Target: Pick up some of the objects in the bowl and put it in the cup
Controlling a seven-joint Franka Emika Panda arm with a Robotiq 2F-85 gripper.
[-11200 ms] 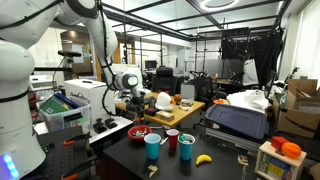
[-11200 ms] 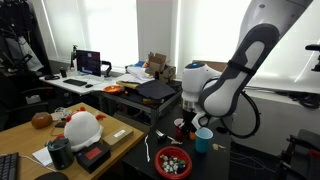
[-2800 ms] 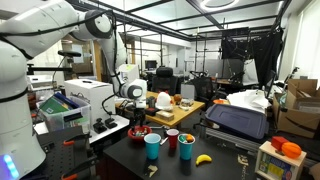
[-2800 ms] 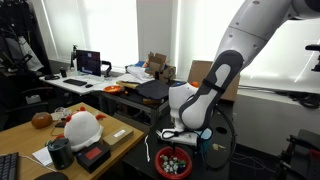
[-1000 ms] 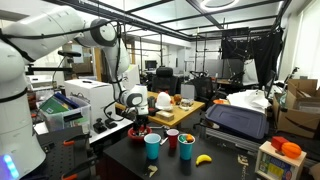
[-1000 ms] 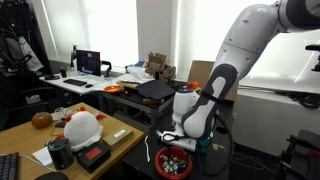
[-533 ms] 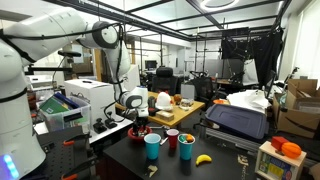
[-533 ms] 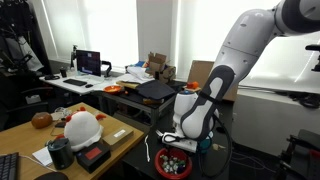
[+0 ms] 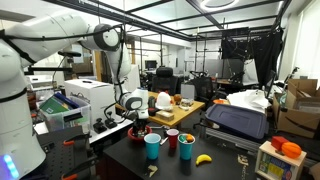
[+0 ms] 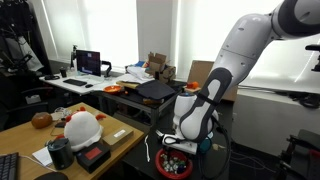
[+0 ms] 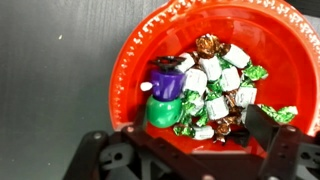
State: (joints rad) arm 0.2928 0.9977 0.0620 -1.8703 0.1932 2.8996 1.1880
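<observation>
The red bowl [image 11: 135,60] fills the wrist view and holds the objects [image 11: 215,85]: several small wrapped sweets in green, white and brown, plus a purple and green piece [image 11: 165,92]. My gripper [image 11: 185,132] is open low over the bowl's near side, its dark right finger [image 11: 264,126] among the sweets, and nothing is held. In both exterior views the gripper [image 9: 139,124] [image 10: 179,149] hangs right over the bowl [image 9: 134,133] [image 10: 161,160]. Two teal cups [image 9: 153,147] [image 9: 186,149] and a red cup [image 9: 172,140] stand beside the bowl.
A yellow banana [image 9: 203,158] lies on the dark table [image 9: 220,165] past the cups. A white machine [image 9: 84,100] stands behind the bowl. A wooden desk [image 10: 30,135] carries a white and red toy [image 10: 83,127].
The arm has sunk a good way, bringing the open gripper closer down into the bowl. Nothing has been grasped.
</observation>
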